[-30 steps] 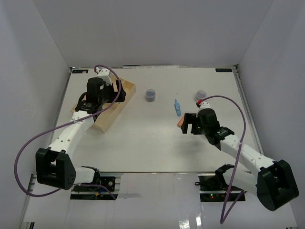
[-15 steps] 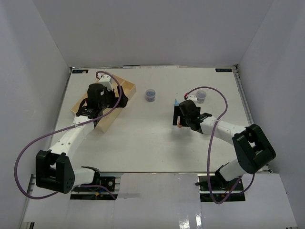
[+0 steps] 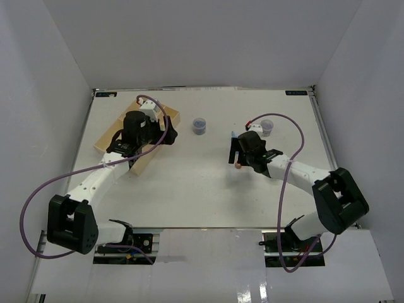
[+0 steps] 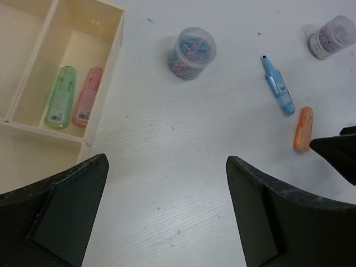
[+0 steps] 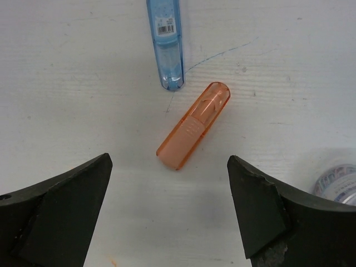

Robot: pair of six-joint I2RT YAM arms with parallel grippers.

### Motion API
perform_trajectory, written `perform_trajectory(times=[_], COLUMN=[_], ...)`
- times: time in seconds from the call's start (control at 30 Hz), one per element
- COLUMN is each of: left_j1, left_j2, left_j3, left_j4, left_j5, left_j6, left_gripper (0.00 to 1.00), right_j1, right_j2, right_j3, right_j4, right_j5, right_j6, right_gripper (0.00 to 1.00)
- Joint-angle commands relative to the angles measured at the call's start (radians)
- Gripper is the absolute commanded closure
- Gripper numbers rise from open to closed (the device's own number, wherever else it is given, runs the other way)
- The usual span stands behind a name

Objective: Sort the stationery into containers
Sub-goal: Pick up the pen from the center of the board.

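An orange marker (image 5: 193, 126) lies flat on the white table just ahead of my right gripper (image 5: 168, 167), which is open and holds nothing. A blue marker (image 5: 166, 41) lies beyond the orange one. From above, the right gripper (image 3: 235, 156) hovers over the orange marker (image 3: 237, 165). My left gripper (image 4: 166, 167) is open and empty over bare table, right of the cream tray (image 4: 114, 53). One tray compartment holds a green marker (image 4: 60, 97) and a pink marker (image 4: 88, 96). From above, the left gripper (image 3: 165, 136) sits at the tray's (image 3: 172, 115) right edge.
A round jar of coloured clips (image 3: 199, 125) stands mid-table, and a second jar (image 3: 267, 127) stands behind the right gripper, near the right arm's purple cable. White walls enclose the table on three sides.
The right arm has swung in towards the table's middle, bringing its gripper over the orange marker, and its jaws have narrowed a little. The left gripper has shifted slightly right off the tray.
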Motion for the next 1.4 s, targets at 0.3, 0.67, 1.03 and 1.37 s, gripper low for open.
perform_trajectory(times=[0.3, 0.67, 1.03, 1.37], left_j1=[-0.273, -0.273, -0.273, -0.273], left_j2=[0.156, 0.098, 0.092, 0.087], left_j3=[0.143, 0.118, 0.064, 0.056], left_j4=[-0.026, -0.050, -0.042, -0.029], left_j5=[-0.111, -0.225, -0.251, -0.193], left_j6=[-0.014, 0.012, 0.026, -0.014], left_gripper=[0.02, 0.02, 0.02, 0.02], right_j1=[-0.015, -0.021, -0.018, -0.019], right_j2=[-0.405, -0.087, 0.119, 0.070], right_j3=[-0.160, -0.051, 0.000, -0.112], right_j4=[0.034, 0.068, 0.125, 0.168], right_j5=[0.045, 0.039, 0.074, 0.022], right_j6=[-0.095, 0.034, 0.055, 0.038], right_gripper=[0.08, 0.09, 0.22, 0.65])
